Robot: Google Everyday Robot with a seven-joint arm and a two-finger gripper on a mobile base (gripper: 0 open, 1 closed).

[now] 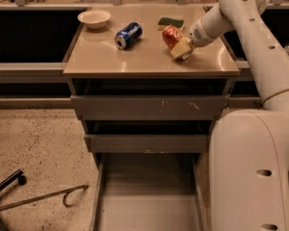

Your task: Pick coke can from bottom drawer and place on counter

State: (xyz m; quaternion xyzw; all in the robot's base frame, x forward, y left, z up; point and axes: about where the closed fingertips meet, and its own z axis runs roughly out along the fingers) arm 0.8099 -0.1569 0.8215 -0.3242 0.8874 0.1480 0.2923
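Upper left of the counter (106,61): white bowl (94,18), not in play. Right of it, the blue soda can (128,35) lies on its side, well clear of where I'm working.

Bottom centre of frame: the bottom drawer (147,201) is pulled out, and the part of its grey floor I can see has nothing on it. So I read the pick as done.

Upper centre-right, a green sponge (171,22) sits at the back of the counter. Just in front of it is the coke can (172,35), tilted, with its top leaning up and left. The gripper (182,48) is at the can's lower right end, over the right part of the counter, with the jaws opening around the can. I can't tell whether the can's lower end touches the surface or hangs just above it. The arm (250,42) comes in from the upper right.

Step in hand: the place. Next move as I see it:
- finish the release, then lift straight off

Risks:
- released tilted, it could roll toward the right edge
- the sponge is close behind, so I want no backward drift
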